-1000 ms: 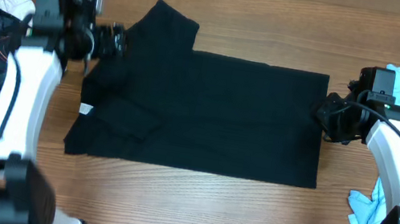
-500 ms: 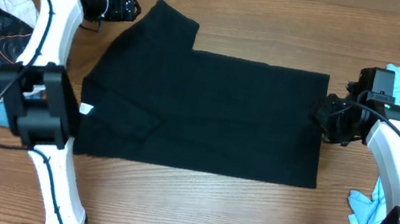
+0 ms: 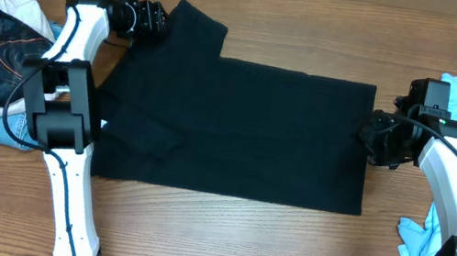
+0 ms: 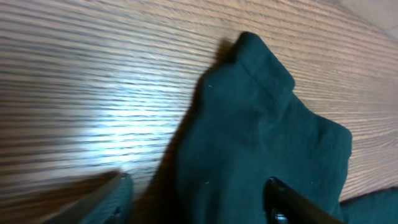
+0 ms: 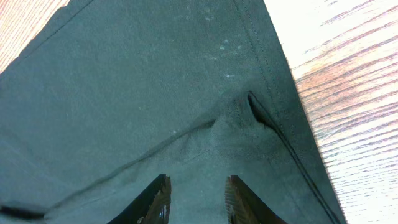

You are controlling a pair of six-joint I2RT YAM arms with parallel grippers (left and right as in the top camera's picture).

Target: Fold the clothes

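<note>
- The T-shirt point(image 3: 247, 127) lies flat mid-worktop point(image 3: 219, 238), roughly a rectangle; its far-left sleeve point(image 3: 197, 25) sticks out.
- Left tool point(image 3: 155, 21): jaws apart astride that sleeve, not gripping.
- Right tool point(image 3: 367, 133): narrow, hovering over the right hem.
- Remaining, I judge: sleeve in, then the main folds.

A: The T-shirt point(image 3: 247, 127)?
B: Soft black cloth, matt, with a stitched hem and some pale lint.
A: And the tabletop point(image 3: 219, 238)?
B: Wood grain, smooth, with a light sheen in patches.
A: The right end effector point(image 5: 196, 190)?
B: Its fingers point(image 5: 155, 200) look dark, smooth and hard, faintly glossy. The arm point(image 3: 452, 184) behind it is white glossy plastic.
</note>
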